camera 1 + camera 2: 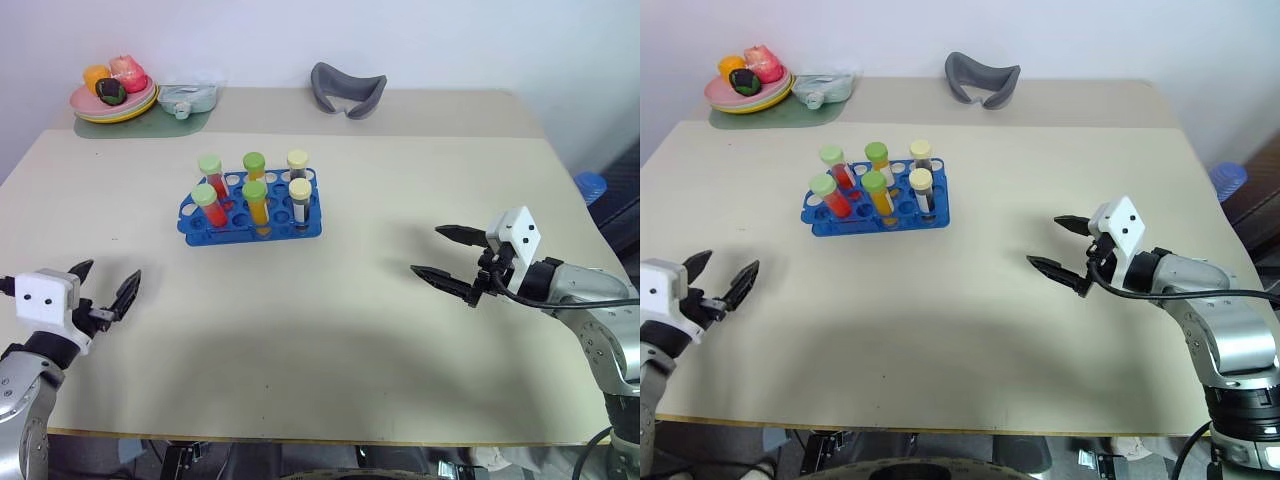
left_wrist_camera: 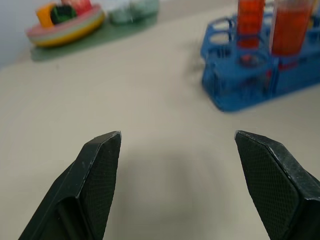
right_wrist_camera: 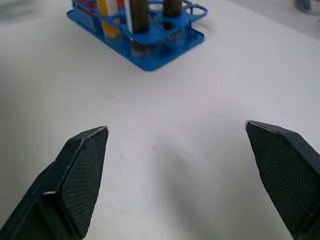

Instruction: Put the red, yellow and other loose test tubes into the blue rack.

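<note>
Head views: blue rack (image 1: 252,210) sits on the beige surface (image 1: 330,330), left of centre and toward the far side, its long axis running across the view, left to right. Six tubes (image 1: 255,200) stand upright in it, caps up, in 2 rows of 3: green caps on four, pale yellow caps on the two at the right end; contents red at left, orange-yellow in the middle, dark w/ white at right. Left tool (image 1: 105,285) is near the surface's near-left corner, fingers spread apart, nothing between them, pointing forward. Right tool (image 1: 450,255) is over the right half, well apart from the rack, fingers wide apart and empty, pointing left toward the middle. Far left corner: plate (image 1: 115,105) w/ toy food on a green mat (image 1: 140,122), a pale green item (image 1: 188,98) just beside it. Grey curved object (image 1: 347,90) lies at the far edge, centre. Left wrist view: both fingers (image 2: 97,175) apart over bare surface; the rack's end shows ahead w/ red and orange tubes upright in it, plate further off. Right wrist view: fingers (image 3: 82,172) wide apart above bare surface; rack ahead, seen from its end w/ the dark tubes nearest, all upright.
</note>
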You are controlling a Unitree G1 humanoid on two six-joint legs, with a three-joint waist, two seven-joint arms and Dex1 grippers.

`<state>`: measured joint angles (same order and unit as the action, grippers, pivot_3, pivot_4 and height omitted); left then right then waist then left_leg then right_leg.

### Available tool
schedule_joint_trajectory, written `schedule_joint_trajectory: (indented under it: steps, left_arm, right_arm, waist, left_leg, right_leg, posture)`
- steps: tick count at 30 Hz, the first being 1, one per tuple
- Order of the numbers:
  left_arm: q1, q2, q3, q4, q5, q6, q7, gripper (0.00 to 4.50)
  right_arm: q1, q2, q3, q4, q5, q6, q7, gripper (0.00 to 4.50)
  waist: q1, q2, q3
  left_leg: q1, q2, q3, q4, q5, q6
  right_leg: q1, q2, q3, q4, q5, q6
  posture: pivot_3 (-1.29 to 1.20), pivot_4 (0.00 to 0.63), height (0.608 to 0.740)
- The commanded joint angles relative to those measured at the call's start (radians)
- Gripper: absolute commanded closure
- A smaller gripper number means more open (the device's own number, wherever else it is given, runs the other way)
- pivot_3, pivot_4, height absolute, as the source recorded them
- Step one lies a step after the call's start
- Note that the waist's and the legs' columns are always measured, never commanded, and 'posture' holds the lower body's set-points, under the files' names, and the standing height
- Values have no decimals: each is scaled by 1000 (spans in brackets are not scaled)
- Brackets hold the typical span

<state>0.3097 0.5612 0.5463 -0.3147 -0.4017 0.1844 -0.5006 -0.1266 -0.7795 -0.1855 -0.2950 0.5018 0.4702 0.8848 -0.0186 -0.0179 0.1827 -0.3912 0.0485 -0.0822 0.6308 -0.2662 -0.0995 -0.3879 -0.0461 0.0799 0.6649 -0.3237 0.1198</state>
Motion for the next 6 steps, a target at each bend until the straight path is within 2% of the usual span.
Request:
schedule_joint_trajectory:
  steps: [1, 6]
  left_arm:
    - [11, 1, 32, -19, 6, -24, -2, 804]
    - [15, -16, 20, -44, 4, -15, 11, 804]
  right_arm:
    - [6, -9, -36, 29, -20, -48, 7, 0]
    - [-3, 6, -20, 52, -25, -66, 8, 0]
  waist:
    - [-1, 0, 0]
    - [-2, 0, 0]
  left_leg:
    - [0, 0, 0, 0, 0, 0]
    - [0, 0, 0, 0, 0, 0]
  right_leg:
    - [0, 0, 0, 0, 0, 0]
    - [0, 0, 0, 0, 0, 0]
  posture:
    - [0, 150, 740]
    - [0, 150, 740]
